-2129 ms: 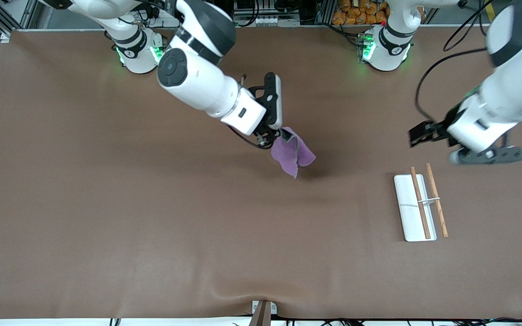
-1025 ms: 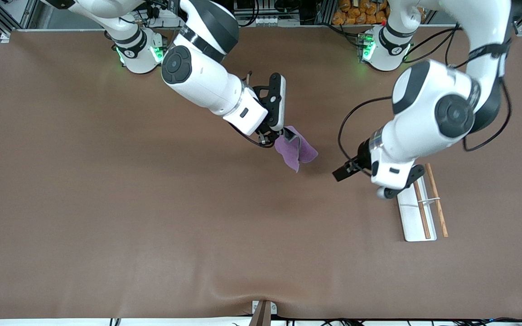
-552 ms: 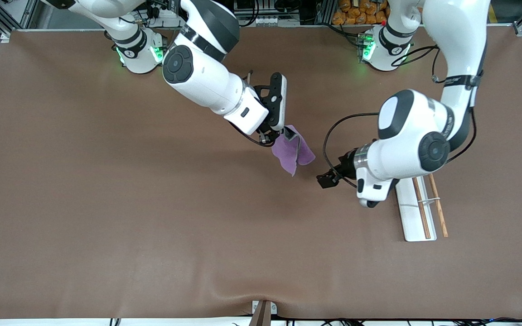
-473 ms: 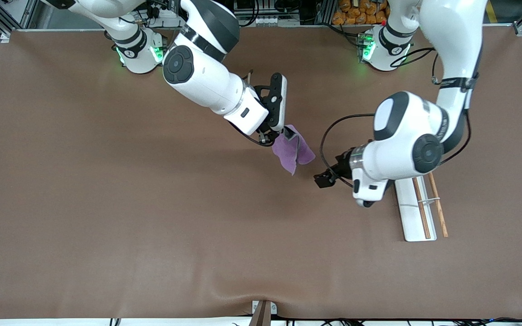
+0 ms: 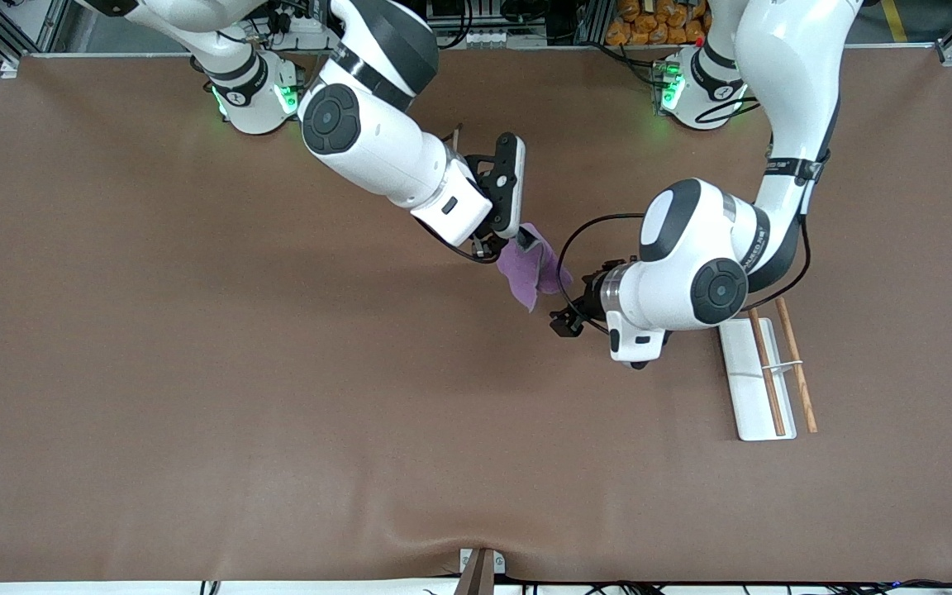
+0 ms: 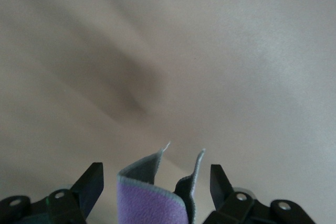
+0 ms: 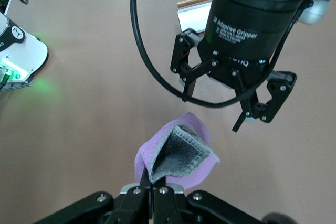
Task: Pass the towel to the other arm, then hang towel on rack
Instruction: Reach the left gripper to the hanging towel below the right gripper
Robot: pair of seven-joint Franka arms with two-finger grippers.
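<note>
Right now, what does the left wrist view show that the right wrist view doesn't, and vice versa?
Left wrist only: the towel's two upturned edges between the left gripper's spread fingers, not yet clamped. Right wrist only: the right gripper shut on the towel's corner, the rack, and the left arm's base. Both: the purple towel, the left gripper, and the table.

wide brown table [image 5: 195, 347]

One purple towel [image 5: 535, 268]. One rack [image 5: 761, 376], carrying two brown wooden rods and one silver crosspiece on one white base plate. Two arms, each ending in one gripper: right gripper [image 5: 517, 245], left gripper [image 5: 563, 318]. One brown table [image 5: 195, 372].
</note>
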